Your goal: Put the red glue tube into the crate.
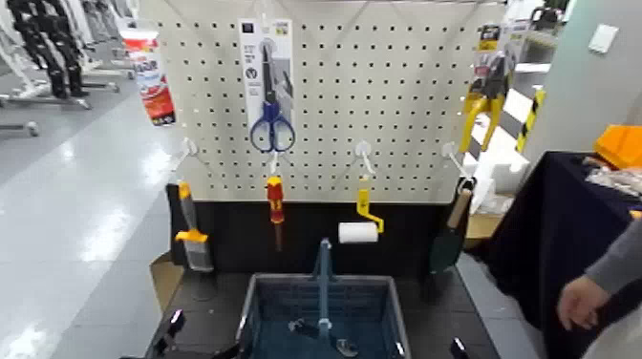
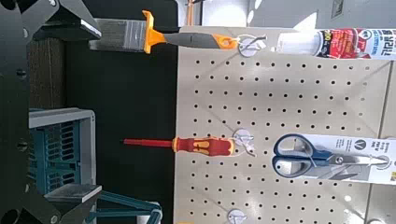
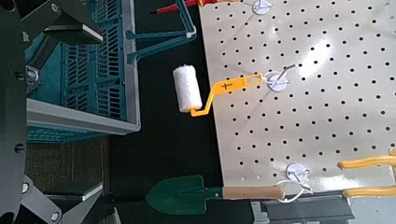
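Black left gripper (image 2: 23, 112) and right gripper (image 3: 23, 112), both spread wide and empty beside the crate (image 1: 250, 304).

surface: dark table (image 1: 205, 296) | on it: blue-grey crate (image 1: 258, 306), centred, upright handle (image 1: 324, 286) | behind: pegboard (image 1: 401, 105) holding hung tools

A workshop-like test space: pegboard (image 1: 382, 95) hung with scissors (image 1: 271, 122), screwdriver (image 1: 275, 200), trowel (image 1: 449, 234)
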